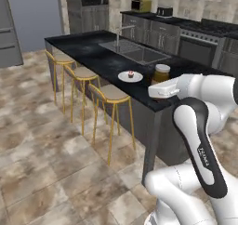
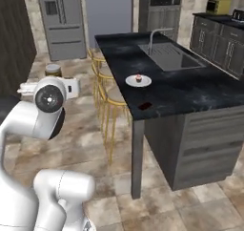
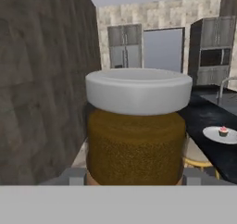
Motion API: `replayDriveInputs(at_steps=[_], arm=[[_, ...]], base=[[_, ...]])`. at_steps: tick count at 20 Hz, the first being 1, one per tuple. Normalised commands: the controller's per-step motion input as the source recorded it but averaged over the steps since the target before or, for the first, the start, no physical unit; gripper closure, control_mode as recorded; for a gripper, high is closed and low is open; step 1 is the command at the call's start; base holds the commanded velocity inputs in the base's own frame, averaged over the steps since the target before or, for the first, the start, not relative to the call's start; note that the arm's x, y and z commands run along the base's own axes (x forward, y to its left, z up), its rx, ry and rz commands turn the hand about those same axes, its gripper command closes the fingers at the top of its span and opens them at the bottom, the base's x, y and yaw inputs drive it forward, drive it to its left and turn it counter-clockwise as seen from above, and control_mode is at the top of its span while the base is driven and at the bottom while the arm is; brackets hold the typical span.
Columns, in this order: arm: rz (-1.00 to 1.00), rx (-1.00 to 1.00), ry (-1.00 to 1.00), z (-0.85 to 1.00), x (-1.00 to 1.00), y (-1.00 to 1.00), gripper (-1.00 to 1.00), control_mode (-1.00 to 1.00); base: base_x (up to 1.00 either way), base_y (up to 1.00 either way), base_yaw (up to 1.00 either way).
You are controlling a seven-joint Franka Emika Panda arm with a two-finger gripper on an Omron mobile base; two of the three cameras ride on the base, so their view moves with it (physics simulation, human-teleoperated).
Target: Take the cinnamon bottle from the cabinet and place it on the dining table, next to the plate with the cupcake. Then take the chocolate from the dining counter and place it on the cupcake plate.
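The cinnamon bottle (image 3: pixel 136 135), a brown jar with a pale lid, stands upright in my gripper (image 3: pixel 134 177), which is shut on its lower body. The same cinnamon bottle (image 1: pixel 161 73) hangs in the air off the near end of the dining table (image 1: pixel 93 52), also seen as the cinnamon bottle (image 2: pixel 53 70) above my arm. On the black top sits the white plate (image 1: pixel 123 78) with the pink cupcake (image 1: pixel 131 74). Near the table's front corner lies the chocolate (image 2: pixel 145 105), a short way this side of the plate (image 2: pixel 130 82). The cabinet's shelf niche is out of view.
Three gold-legged stools (image 1: pixel 110 93) line the table's left side. A sink (image 2: pixel 169 56) with a tap is set into the top beyond the plate. A dark wood-grain wall (image 3: pixel 41 79) stands close on the hand's left. A fridge (image 2: pixel 61 20) is at the back.
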Motion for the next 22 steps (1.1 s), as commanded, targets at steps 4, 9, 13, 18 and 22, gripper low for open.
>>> replayDriveInputs(at_steps=[4, 9, 13, 18, 22], arm=[[0.0, 0.0, 0.0, 0.0, 0.0, 0.0, 1.0, 1.0], [0.0, 0.0, 0.0, 0.0, 0.0, 0.0, 1.0, 1.0], [0.0, 0.0, 0.0, 0.0, 0.0, 0.0, 1.0, 1.0], [0.0, 0.0, 0.0, 0.0, 0.0, 0.0, 1.0, 1.0], [0.0, 0.0, 0.0, 0.0, 0.0, 0.0, 1.0, 1.0]], base=[[0.2, 0.98, -0.58], [0.35, 0.95, -0.62], [0.32, 0.88, -0.64], [0.24, 0.85, -0.64], [0.08, 0.75, -0.62]])
